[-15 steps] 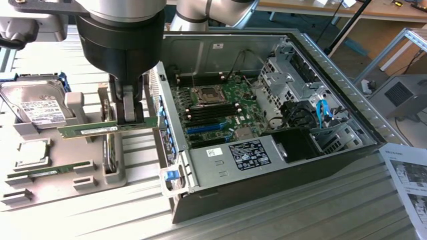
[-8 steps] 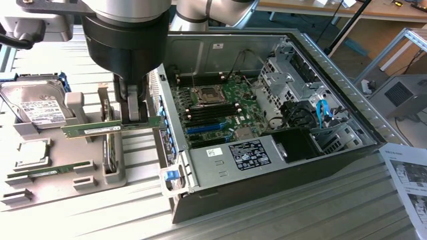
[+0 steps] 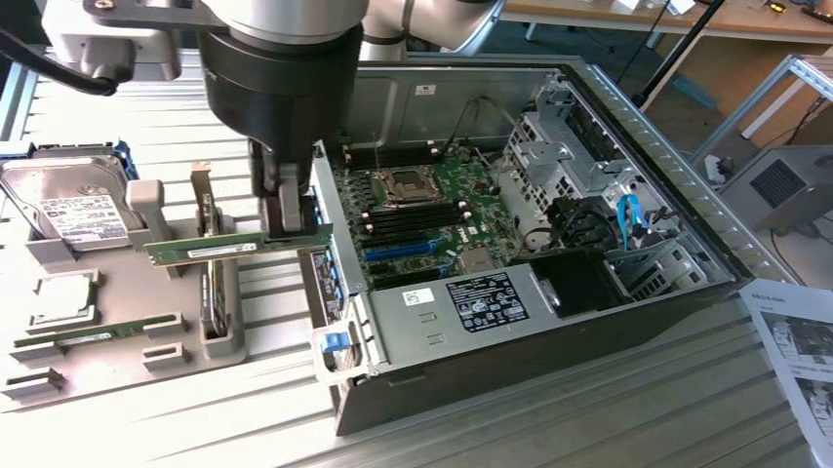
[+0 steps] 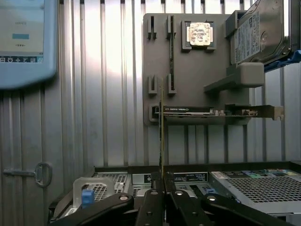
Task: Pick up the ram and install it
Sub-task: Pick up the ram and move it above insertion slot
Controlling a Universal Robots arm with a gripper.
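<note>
My gripper (image 3: 292, 232) is shut on the ram (image 3: 215, 251), a long green stick with a white label. It grips the stick at the end nearest the computer case and holds it level in the air, above the grey parts tray (image 3: 131, 292) and just outside the case wall. In the wrist view the ram (image 4: 161, 132) appears edge-on as a thin line rising from between my black fingertips, gripper (image 4: 162, 182). The open computer case (image 3: 651, 146) holds the motherboard (image 3: 450, 175) with its black memory slots (image 3: 416, 219) on the exterior view's right of the gripper.
On the tray lie a second green stick (image 3: 98, 336), a silver processor chip (image 3: 62, 292), a hard drive (image 3: 78, 210) and an upright expansion card (image 3: 209, 292). A printed sheet (image 3: 797, 341) lies at the exterior view's right. A screen device (image 4: 23, 42) rests on the ribbed table.
</note>
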